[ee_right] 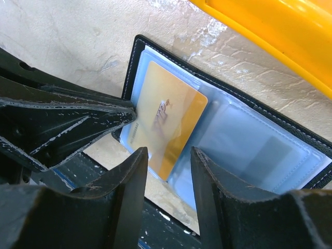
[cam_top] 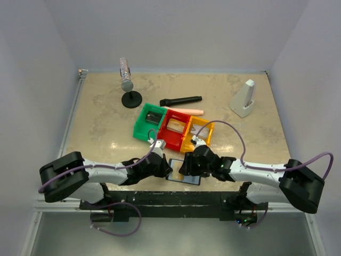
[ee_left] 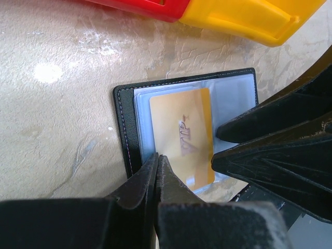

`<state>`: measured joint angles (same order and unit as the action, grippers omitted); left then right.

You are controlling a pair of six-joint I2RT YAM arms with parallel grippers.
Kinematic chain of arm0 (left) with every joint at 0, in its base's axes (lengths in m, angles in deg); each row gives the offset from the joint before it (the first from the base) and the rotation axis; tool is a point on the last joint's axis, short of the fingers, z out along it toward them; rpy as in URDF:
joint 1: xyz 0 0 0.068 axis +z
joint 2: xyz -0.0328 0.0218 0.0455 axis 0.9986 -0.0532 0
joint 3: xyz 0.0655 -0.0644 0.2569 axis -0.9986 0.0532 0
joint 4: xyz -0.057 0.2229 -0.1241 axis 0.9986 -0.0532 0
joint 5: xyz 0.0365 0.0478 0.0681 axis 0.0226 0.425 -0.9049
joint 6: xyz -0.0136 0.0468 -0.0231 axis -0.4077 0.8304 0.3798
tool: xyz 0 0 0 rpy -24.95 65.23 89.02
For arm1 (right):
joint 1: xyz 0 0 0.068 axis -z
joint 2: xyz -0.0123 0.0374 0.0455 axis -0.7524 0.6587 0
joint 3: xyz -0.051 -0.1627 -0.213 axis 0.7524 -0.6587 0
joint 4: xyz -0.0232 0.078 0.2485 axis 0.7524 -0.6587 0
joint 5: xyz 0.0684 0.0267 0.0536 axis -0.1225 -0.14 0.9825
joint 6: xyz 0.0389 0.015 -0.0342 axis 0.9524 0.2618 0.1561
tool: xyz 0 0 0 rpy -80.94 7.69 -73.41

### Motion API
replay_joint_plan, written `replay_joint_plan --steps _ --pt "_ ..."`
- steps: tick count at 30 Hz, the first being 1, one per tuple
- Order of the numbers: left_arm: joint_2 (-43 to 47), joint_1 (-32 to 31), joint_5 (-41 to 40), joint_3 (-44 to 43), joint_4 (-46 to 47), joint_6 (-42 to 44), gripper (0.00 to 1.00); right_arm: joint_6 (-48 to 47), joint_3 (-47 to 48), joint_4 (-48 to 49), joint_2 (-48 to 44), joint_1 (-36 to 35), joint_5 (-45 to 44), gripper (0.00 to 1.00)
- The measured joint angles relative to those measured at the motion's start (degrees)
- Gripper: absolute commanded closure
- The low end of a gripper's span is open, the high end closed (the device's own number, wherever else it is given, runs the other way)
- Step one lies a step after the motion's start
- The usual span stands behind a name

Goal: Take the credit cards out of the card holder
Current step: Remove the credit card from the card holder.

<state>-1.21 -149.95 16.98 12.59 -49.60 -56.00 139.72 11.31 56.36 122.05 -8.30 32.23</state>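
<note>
Mottled beige bench [cam_top: 101, 128] carries the card holder [ee_left: 123, 119], lying open just on the near side of the yellow bin [ee_left: 249, 18], an orange card [ee_left: 181, 129] poking partly out of its clear sleeve [ee_right: 249, 140]. My left tool [ee_left: 157, 160] is clenched at the holder's left edge, pinching what I cannot tell, while my right tool [ee_right: 168, 154] is spread with the card's free end before its gap. I judge it best to pin the holder flat with the left, close the right on the card alone, and draw straight along the sleeve.

left end effector [ee_left: 157, 157] facing right end effector [ee_right: 168, 155], yellow bin [ee_left: 249, 18] behind, tabletop [cam_top: 250, 141] open rightward
</note>
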Motion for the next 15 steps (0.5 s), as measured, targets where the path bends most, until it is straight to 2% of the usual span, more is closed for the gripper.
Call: replay_joint_plan --steps 15 --pt "0.0 0.0 0.0 0.9 1.4 -0.5 1.00 0.7 0.0 2.2 2.8 0.0 0.6 0.58"
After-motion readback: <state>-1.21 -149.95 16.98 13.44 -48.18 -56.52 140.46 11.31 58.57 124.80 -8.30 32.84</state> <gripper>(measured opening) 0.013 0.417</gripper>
